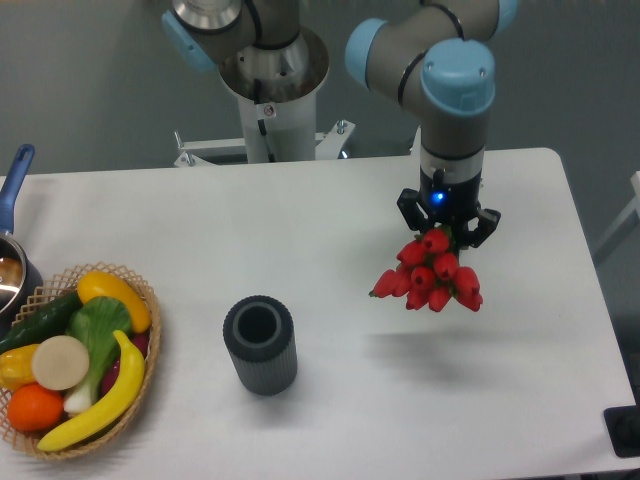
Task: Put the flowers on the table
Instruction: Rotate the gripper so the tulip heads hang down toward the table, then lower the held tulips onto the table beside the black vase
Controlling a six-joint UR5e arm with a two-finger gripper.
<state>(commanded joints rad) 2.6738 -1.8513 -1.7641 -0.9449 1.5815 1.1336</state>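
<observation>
The flowers (430, 272), a bunch of red tulip buds, hang from my gripper (447, 232) over the right part of the white table (330, 220). The buds point toward the camera and down; the stems are hidden behind them and the gripper. The bunch is held above the tabletop, with a faint shadow below it. The gripper's dark fingers are closed around the bunch at its upper end. The arm comes down from the top of the view.
A dark grey ribbed cylindrical vase (260, 345) stands upright left of the flowers, its opening showing nothing inside. A woven basket (150, 350) of fruit and vegetables sits at the front left. A pot with a blue handle (12, 200) is at the left edge.
</observation>
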